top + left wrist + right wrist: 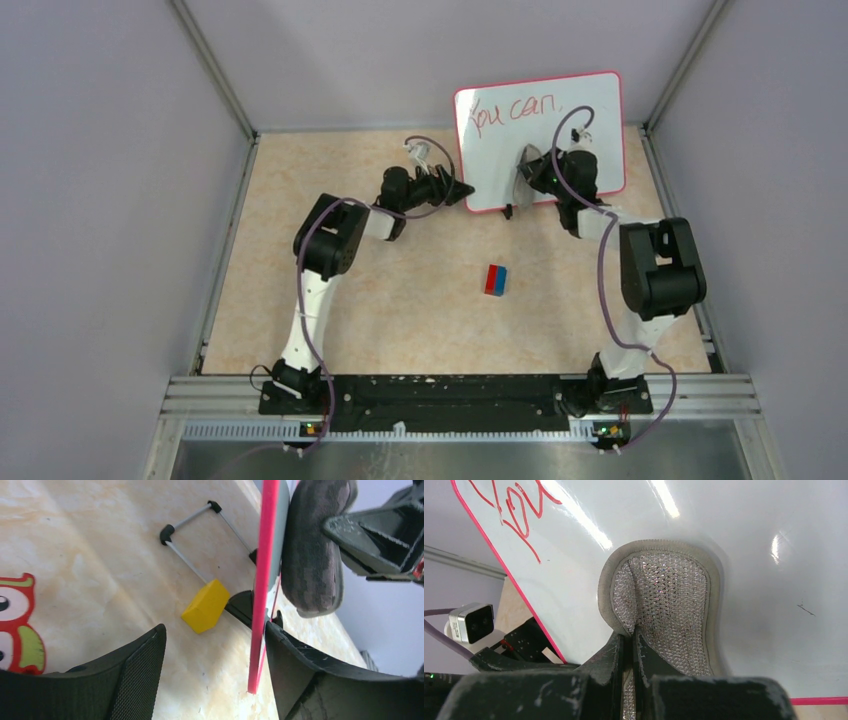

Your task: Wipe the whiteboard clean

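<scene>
1 whiteboard (492,165), 1 grey pad (664,605), 1 red-blue block (496,280)

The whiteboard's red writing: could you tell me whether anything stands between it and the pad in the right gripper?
Nothing visible does. The grey pad, pinched in the right gripper, sits at the face of the whiteboard below the red writing, with only bare white surface between them.

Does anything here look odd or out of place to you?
Nothing is spilled or broken. One oddity: the left hand sits open astride the left edge of the whiteboard without clamping it, while the right hand, shut on a grey pad, presses it against the face. The board might shift.
</scene>
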`<control>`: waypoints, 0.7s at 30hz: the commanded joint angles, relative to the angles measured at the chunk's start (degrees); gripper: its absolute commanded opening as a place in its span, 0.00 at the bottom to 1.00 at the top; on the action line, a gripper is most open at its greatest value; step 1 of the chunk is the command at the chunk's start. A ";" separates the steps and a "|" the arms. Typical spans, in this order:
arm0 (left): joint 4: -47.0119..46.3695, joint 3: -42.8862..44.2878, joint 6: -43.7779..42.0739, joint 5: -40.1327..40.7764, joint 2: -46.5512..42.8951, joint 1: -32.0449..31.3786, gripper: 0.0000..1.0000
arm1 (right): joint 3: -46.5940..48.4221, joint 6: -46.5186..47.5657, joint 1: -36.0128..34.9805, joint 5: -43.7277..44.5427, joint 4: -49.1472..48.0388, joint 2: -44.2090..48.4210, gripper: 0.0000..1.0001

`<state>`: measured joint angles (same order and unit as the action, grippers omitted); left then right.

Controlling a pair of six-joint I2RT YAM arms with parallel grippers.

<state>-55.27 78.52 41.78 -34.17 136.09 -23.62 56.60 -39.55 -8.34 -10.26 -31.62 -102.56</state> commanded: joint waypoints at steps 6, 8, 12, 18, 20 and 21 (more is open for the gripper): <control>3.34 12.83 -0.20 1.66 -1.38 1.09 0.92 | 0.37 3.36 1.65 1.56 -0.41 4.19 0.00; 3.38 16.40 0.76 1.45 0.44 1.12 0.93 | 0.40 3.59 1.80 1.56 -0.38 4.30 0.00; 3.50 21.81 2.41 0.91 3.48 1.16 0.87 | 1.48 4.33 1.77 2.56 0.57 4.38 0.00; -0.19 20.65 4.41 -0.51 5.22 1.36 0.73 | 5.81 5.63 1.75 3.54 2.52 3.62 0.00; -1.44 19.96 5.02 -1.15 5.79 1.46 0.71 | 7.88 6.04 1.80 3.60 3.60 3.07 0.00; -1.71 19.75 4.86 -1.37 6.03 1.42 0.68 | 9.05 6.33 1.80 3.74 4.45 2.84 0.00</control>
<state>-52.38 99.63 45.17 -33.67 140.70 -22.59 59.53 -35.51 -6.98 -7.88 -27.35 -101.19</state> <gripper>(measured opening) 0.717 0.024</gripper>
